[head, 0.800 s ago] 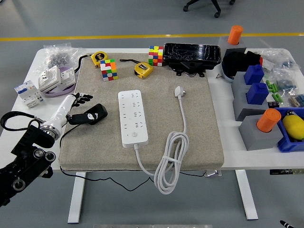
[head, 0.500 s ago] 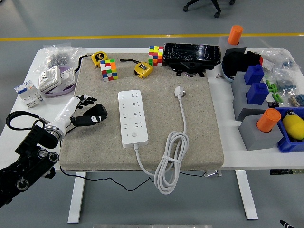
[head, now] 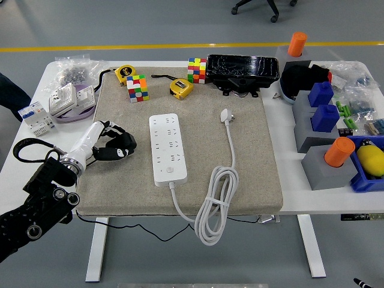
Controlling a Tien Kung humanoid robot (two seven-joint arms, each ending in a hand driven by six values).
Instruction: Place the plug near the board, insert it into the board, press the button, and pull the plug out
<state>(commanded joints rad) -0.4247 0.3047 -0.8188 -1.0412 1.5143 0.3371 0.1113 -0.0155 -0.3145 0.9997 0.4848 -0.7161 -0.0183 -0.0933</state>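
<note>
The left robot hand (head: 111, 139) enters from the lower left of the frame and lies over the left part of the mat (head: 252, 174), its fingers curled around a black plug (head: 122, 146). Just right of it, at centre frame, the white board (head: 167, 148) lies flat on the mat with its long axis running top to bottom; its button (head: 170, 170) sits near the lower end. Plug and board are near each other but apart. A white cable (head: 216, 204) leaves the board's lower end, coils at lower centre, and runs up to a white plug (head: 227, 116) lying right of the board. Two colour cubes (head: 137, 88) stand near the mat's upper edge. Blue blocks (head: 320, 94) occupy the tabletop (head: 282, 198) at right.
</note>
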